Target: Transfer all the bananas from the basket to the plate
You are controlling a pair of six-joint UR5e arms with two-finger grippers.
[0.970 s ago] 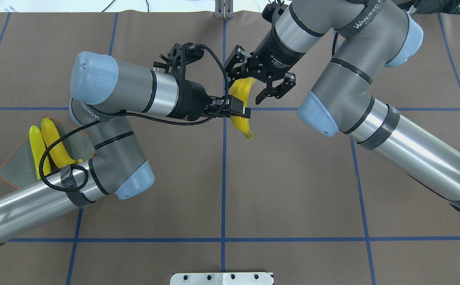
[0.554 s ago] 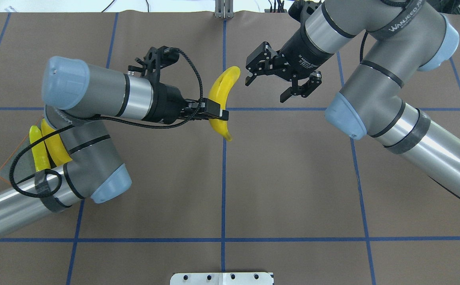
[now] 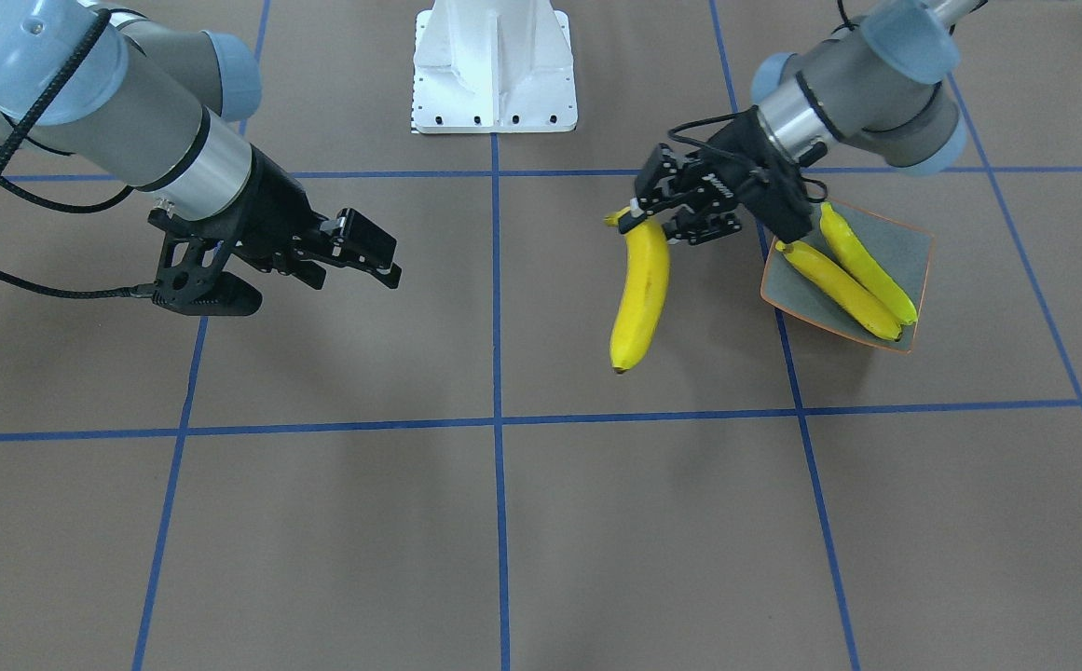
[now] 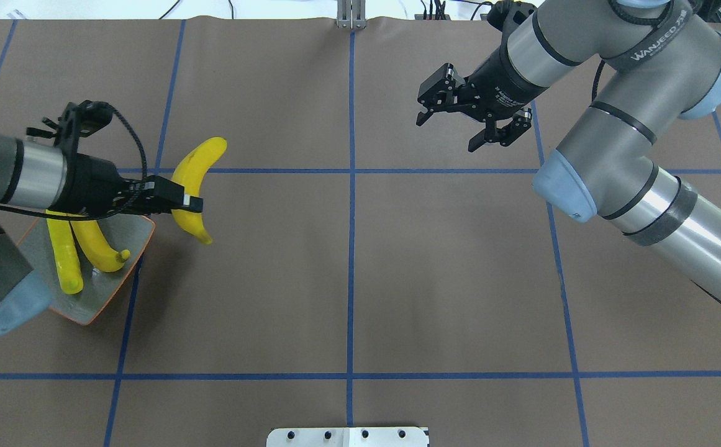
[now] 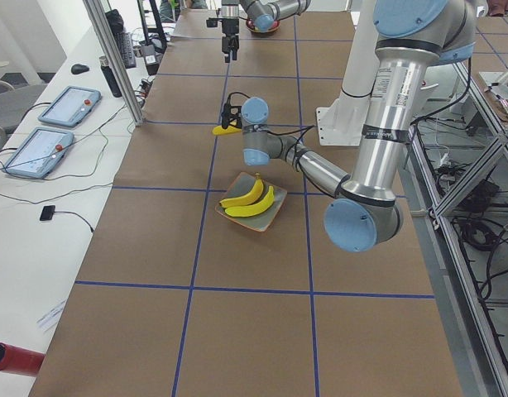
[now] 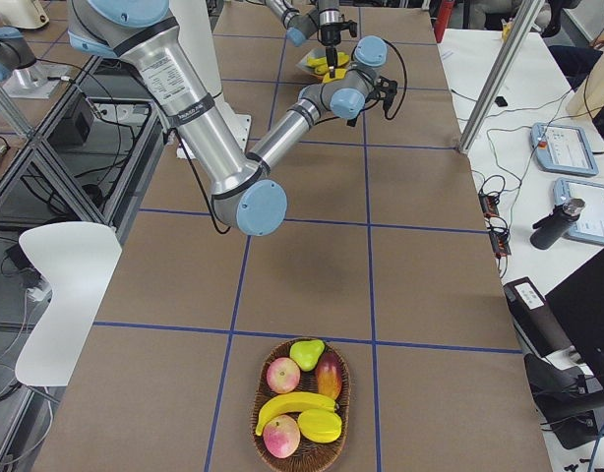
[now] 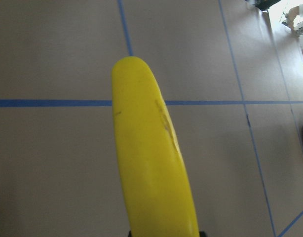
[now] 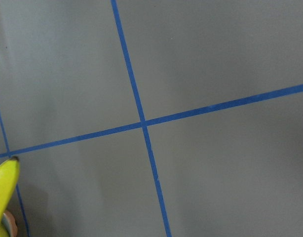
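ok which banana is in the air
The curved yellow banana clamped in the left pincer, beside the grey orange-rimmed plate; two others lie on it, a fourth in the woven basket.

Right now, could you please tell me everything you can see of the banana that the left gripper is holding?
The banana is bright yellow, smooth and curved, with a small dark tip and faint scuffs in the left wrist view. The left gripper is shut on it near its robot-side end; the longer part points away from the robot. It appears lifted off the table, beside the plate, not over it.
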